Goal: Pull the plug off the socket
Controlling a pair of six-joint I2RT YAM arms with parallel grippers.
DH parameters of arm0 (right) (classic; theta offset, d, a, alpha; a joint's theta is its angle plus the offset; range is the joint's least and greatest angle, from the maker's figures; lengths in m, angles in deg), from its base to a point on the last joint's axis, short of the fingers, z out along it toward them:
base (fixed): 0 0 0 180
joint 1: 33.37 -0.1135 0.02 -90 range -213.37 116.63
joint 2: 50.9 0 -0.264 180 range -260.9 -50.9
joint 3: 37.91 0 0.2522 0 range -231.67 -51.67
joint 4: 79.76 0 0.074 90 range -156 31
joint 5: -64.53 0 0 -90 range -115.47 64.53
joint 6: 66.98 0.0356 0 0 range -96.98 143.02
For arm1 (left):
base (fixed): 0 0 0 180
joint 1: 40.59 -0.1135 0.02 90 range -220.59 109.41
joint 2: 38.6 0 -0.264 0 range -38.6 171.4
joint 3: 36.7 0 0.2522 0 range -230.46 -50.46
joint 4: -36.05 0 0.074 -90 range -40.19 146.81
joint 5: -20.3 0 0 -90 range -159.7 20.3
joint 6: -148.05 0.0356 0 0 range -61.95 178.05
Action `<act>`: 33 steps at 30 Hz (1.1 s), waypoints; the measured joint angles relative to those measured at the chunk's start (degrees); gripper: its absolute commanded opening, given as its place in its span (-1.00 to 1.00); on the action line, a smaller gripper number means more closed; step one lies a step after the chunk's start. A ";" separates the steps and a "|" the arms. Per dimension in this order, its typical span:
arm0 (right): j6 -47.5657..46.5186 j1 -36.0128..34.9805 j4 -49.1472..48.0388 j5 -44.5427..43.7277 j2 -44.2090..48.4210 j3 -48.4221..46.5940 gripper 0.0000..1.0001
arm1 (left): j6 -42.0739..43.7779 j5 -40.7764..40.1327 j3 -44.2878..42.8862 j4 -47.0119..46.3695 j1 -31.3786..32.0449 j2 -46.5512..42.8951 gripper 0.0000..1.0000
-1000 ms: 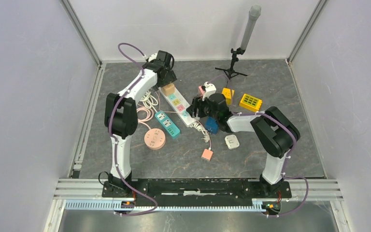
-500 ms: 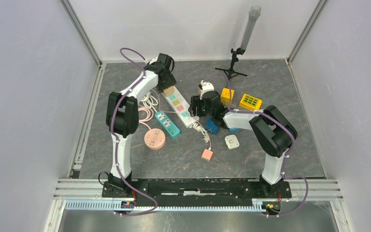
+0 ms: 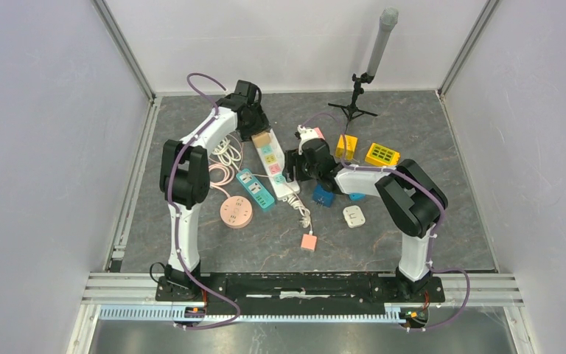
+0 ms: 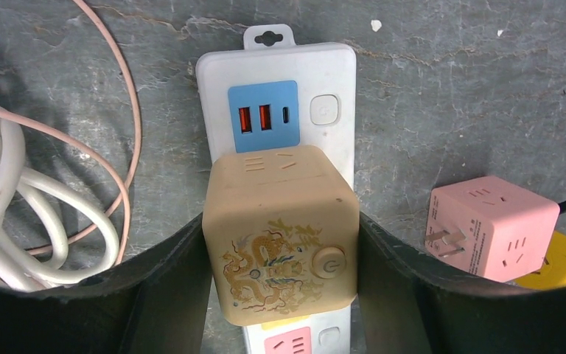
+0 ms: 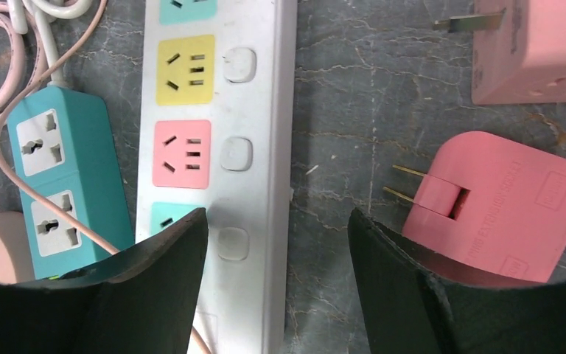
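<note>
A tan cube plug (image 4: 280, 243) with a dragon print sits plugged into the white power strip (image 4: 332, 81), just below its blue USB panel. My left gripper (image 4: 281, 221) has a finger pressed on each side of the cube, shut on it. In the top view the cube (image 3: 263, 139) is at the strip's far end (image 3: 276, 166), under the left gripper (image 3: 253, 125). My right gripper (image 5: 276, 221) is open and empty above the strip's near part (image 5: 261, 96); its left finger hangs over the strip and its right finger over a flat pink plug (image 5: 508, 199).
A pink cube adapter (image 4: 490, 225) lies right of the strip. Coiled white and pink cords (image 4: 0, 214) lie to its left. A teal strip (image 3: 255, 189), a round pink socket (image 3: 236, 212), a small pink cube (image 3: 308, 242), a blue plug (image 3: 323, 195), a white adapter (image 3: 353, 216), yellow blocks (image 3: 382, 155) and a tripod (image 3: 354, 103) are around.
My right gripper has turned a little, over the white strip. The strip's near end and the corded small pink cube have shifted left. The left gripper stays at the tan cube.
</note>
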 measured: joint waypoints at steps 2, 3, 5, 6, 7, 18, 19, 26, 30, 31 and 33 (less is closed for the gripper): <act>-0.31 -0.09 0.09 0.70 -0.35 -0.44 0.48 | 0.37 0.72 0.00 0.02 0.00 0.00 -0.19; -0.37 -0.20 0.07 1.14 -0.39 -0.46 0.47 | 0.57 1.25 0.00 0.02 0.00 0.00 -0.20; -0.48 -0.46 0.11 2.29 -0.42 -0.55 0.45 | 0.90 1.97 0.00 0.04 0.02 0.00 -0.22; -0.59 -0.68 0.13 2.86 -0.50 -0.57 0.43 | 0.98 2.54 0.02 0.07 0.02 0.00 -0.22; -0.66 -0.90 0.24 3.39 -0.59 -0.72 0.41 | 1.01 2.99 0.02 0.09 0.02 0.00 -0.23; -1.86 -1.95 6.73 6.86 -4.22 -7.87 0.00 | 1.01 -3.02 -2.49 4.87 1.27 0.26 -0.25; -1.81 -1.95 7.15 6.88 -4.31 -8.22 -0.03 | 1.01 -3.72 -2.86 5.57 1.49 0.37 -0.25; -2.08 -1.77 7.67 6.21 -4.44 -8.57 -0.18 | 1.92 -4.94 -8.41 11.78 2.62 2.73 -0.25; -2.08 -1.70 7.54 6.19 -4.44 -8.57 -0.20 | 1.92 -4.74 -9.79 13.77 2.60 2.82 -0.28; -2.08 -1.70 7.52 6.14 -4.44 -8.57 -0.20 | 1.90 -4.52 -9.94 13.92 2.60 2.82 -0.29; -2.08 -1.64 7.50 6.10 -4.44 -8.57 -0.22 | 1.90 -4.28 -10.03 13.97 2.67 2.82 -0.29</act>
